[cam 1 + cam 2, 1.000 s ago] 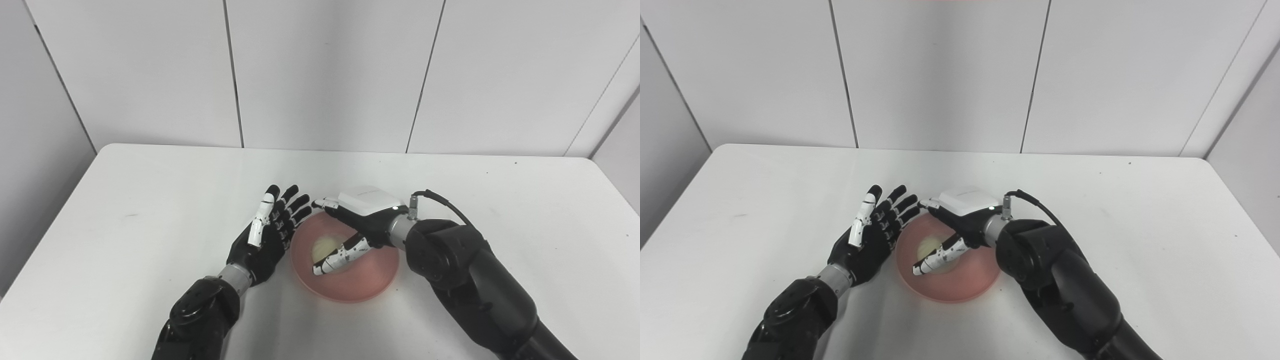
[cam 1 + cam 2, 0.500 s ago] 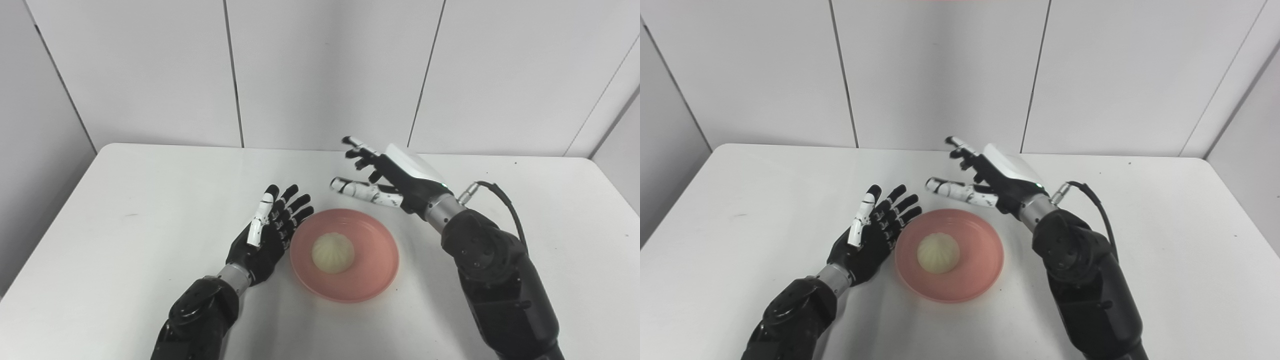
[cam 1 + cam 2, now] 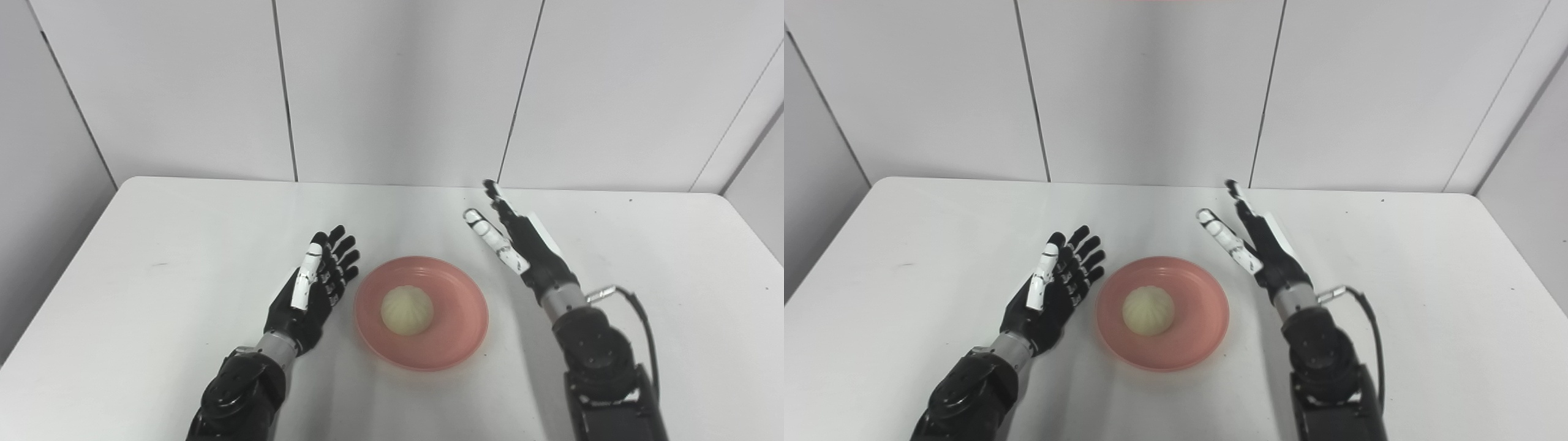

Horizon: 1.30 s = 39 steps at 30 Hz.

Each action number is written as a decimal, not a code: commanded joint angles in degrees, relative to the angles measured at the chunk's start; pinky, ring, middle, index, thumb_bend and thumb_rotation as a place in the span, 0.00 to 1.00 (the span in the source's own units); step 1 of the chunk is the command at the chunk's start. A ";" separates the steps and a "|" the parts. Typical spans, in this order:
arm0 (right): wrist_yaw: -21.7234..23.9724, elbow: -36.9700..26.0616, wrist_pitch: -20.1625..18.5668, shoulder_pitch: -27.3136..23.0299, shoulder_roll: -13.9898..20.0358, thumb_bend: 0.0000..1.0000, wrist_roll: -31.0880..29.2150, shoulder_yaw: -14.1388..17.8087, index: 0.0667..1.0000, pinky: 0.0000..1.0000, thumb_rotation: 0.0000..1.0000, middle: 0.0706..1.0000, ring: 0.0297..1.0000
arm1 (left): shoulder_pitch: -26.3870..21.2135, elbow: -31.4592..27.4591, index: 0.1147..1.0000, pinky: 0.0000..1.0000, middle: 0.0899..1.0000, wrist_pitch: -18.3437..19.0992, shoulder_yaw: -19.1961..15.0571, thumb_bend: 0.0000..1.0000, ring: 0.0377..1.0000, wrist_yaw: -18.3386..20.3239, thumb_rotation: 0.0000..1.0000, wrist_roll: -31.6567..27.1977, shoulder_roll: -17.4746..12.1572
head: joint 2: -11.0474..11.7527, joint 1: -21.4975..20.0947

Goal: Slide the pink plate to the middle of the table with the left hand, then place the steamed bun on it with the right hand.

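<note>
A steamed bun (image 3: 407,311) is seen resting on a pink plate (image 3: 456,340) mid-table, flanked by the released left hand (image 3: 312,288) and right hand (image 3: 520,248), both empty, suggesting placement is done.

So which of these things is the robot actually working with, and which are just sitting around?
Part of the job:
- pink plate, near the table's middle
- steamed bun, resting on the plate
- left hand, open, beside the plate
- right hand, open, raised clear of the plate

Just there:
- white table
- grey wall panels
</note>
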<state>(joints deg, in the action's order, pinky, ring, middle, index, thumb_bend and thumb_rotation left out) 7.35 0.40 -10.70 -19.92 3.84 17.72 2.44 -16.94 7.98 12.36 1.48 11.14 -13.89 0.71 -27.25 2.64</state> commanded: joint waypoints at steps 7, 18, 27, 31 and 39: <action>-3.58 6.47 15.85 0.79 -0.94 0.30 -12.98 2.91 0.98 0.92 1.00 0.97 0.96 | 4.29 1.92 1.00 1.00 1.00 -6.18 -1.27 0.56 1.00 -3.76 1.00 4.19 -0.07 | 0.76 0.92; -3.02 9.91 18.96 2.37 -0.58 0.24 -17.54 1.18 0.99 0.95 1.00 0.98 0.96 | 4.08 6.06 1.00 0.98 0.99 -10.16 -1.14 0.54 0.99 -3.37 1.00 6.20 -0.67 | 1.30 1.29; -2.81 11.34 16.84 2.50 -0.14 0.21 -18.19 -0.28 0.99 0.96 1.00 0.98 0.97 | 3.58 7.58 0.99 0.97 0.98 -10.91 -0.83 0.54 0.98 -2.41 1.00 6.70 -1.22 | 0.73 1.93; -2.58 11.57 15.62 2.43 -0.15 0.21 -18.72 -0.46 0.99 0.97 1.00 0.98 0.97 | 3.55 7.51 0.99 0.96 0.98 -10.01 -0.74 0.55 0.97 -1.88 1.00 6.55 -1.61 | 0.43 2.04; -2.68 13.70 16.52 1.66 0.22 0.23 -19.24 -0.52 0.99 0.96 1.00 0.97 0.97 | 2.89 8.37 0.99 0.97 0.98 -9.29 -1.00 0.55 0.97 -0.89 1.00 5.61 -1.91 | 0.99 1.94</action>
<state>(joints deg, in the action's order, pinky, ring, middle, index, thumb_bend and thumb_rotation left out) 4.70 13.43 4.70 -17.71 4.06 -1.28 2.13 -15.50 13.29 -0.92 0.52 10.34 -7.94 -0.57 -26.19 4.57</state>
